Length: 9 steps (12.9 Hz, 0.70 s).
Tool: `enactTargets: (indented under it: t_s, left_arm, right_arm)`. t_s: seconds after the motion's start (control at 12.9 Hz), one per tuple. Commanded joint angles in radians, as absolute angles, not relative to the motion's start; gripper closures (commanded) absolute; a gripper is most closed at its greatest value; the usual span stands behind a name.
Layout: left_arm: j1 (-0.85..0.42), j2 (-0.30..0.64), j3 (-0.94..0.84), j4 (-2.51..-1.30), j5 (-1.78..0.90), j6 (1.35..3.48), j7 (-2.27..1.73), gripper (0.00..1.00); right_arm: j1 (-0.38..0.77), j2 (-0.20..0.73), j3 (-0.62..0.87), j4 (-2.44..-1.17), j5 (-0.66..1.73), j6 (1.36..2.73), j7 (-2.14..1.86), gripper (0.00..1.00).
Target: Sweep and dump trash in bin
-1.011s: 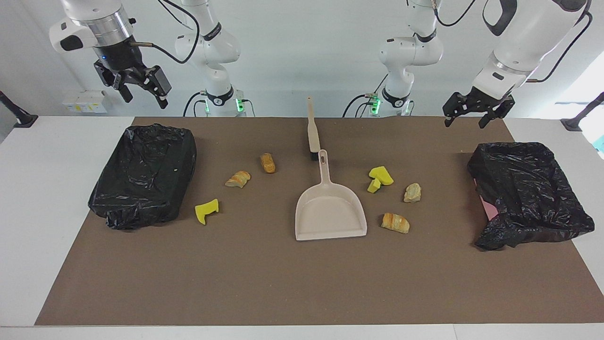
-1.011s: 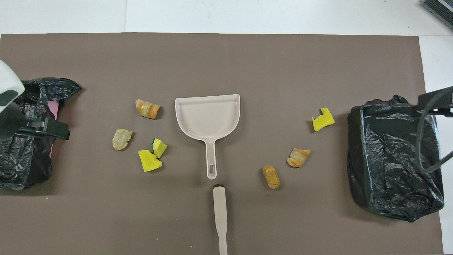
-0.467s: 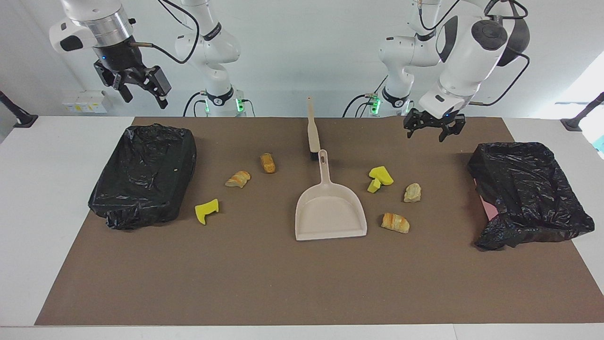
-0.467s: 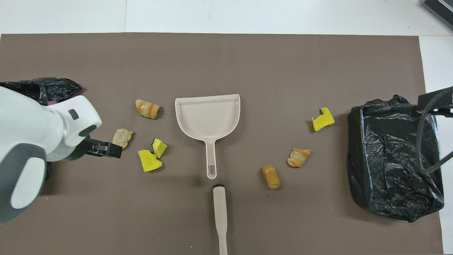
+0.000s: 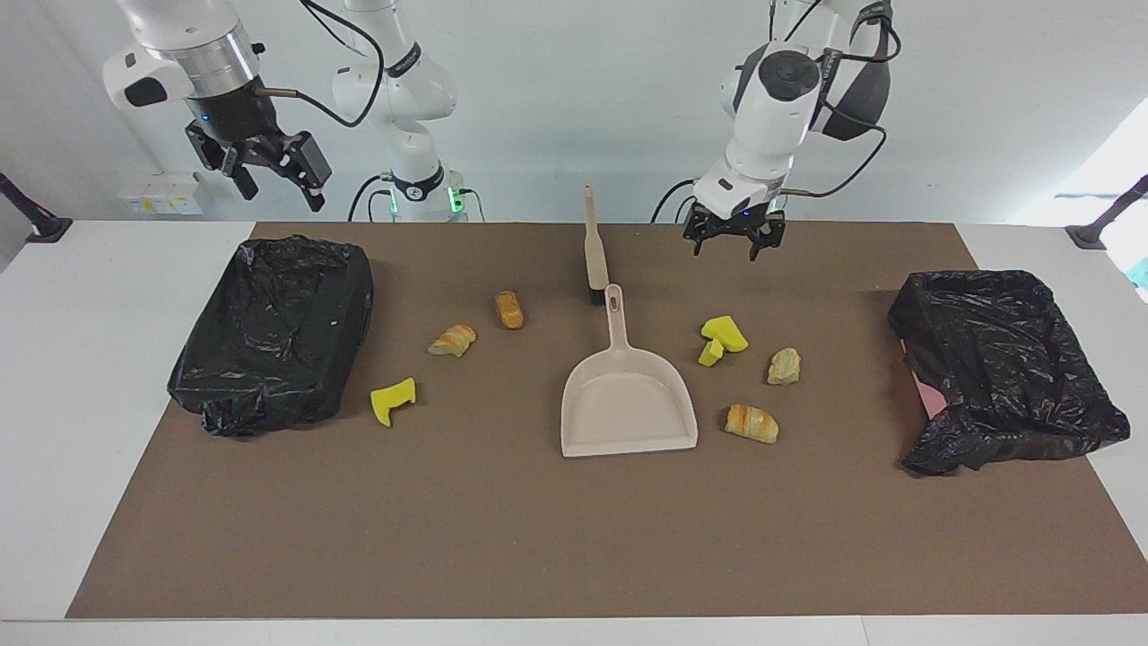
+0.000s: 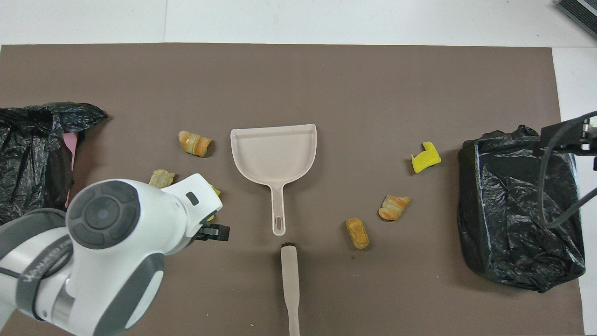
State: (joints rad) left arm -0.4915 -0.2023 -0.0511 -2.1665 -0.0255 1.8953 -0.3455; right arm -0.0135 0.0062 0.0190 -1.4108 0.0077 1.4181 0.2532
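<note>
In the facing view the left hand (image 5: 733, 240) hangs open and empty over the brown mat (image 5: 502, 538) near the worktop's robot-side edge, beside the brush (image 5: 593, 247). The right hand (image 5: 273, 175) is raised, open and empty, above the black-bagged bin (image 5: 273, 332) at the right arm's end. The trash (image 5: 722, 336) lies scattered on the mat either side of the beige dustpan (image 5: 628, 404). From overhead, the left arm hides most of its hand (image 6: 215, 232), seemingly over the yellow scraps; a bread lump (image 6: 357, 233) lies near the brush head (image 6: 288, 252), and another bagged bin (image 6: 28, 154) sits at the left arm's end.
</note>
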Motion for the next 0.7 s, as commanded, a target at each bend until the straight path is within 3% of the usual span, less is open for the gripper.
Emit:
enactTargets:
  t_s: [0.0, 0.16, 0.62]
  left_arm:
    - [-0.616, -0.247, -0.032, -2.255, -0.025, 1.968, -0.478, 0.00]
    - [-0.716, -0.239, -0.032, -2.313, -0.025, 2.043, -0.585, 0.00]
    - [-0.932, -0.219, -0.032, -2.442, -0.084, 2.213, -0.712, 0.00]
  right_arm:
    - [0.047, 0.004, 0.026, -1.477, 0.005, 1.506, 0.244, 0.00]
    - [0.103, 0.021, 0.026, -1.521, 0.000, 1.609, 0.253, 0.00]
    - [0.283, 0.221, 0.026, -1.532, 0.000, 1.840, 0.402, 0.00]
